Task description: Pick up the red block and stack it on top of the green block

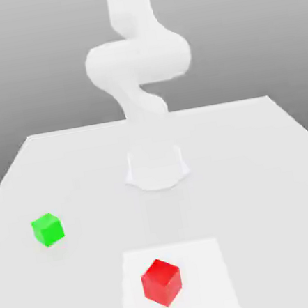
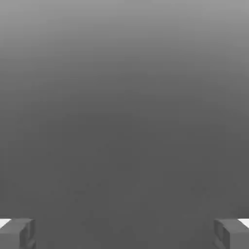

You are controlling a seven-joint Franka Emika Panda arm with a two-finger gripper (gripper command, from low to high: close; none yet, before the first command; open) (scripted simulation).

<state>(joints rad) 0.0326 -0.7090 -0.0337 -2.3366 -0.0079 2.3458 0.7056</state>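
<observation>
The red block (image 1: pixel 162 282) sits on a lighter square patch (image 1: pixel 203 261) near the table's front edge in the exterior view. The green block (image 1: pixel 48 229) rests on the table toward the exterior view's left, farther back than the red one and well apart from it. In the hand view my gripper (image 2: pixel 124 233) is open, its two grey fingertips (image 2: pixel 17 233) standing far apart with nothing between them, against a plain grey background. The white arm (image 1: pixel 138 60) rises from its base (image 1: pixel 155 167) at the table's middle and leaves the exterior view at the top.
The white table (image 1: pixel 258 167) stretches wide around both blocks. The arm's base stands behind the red block, between the two blocks' depths and the table's far edge.
</observation>
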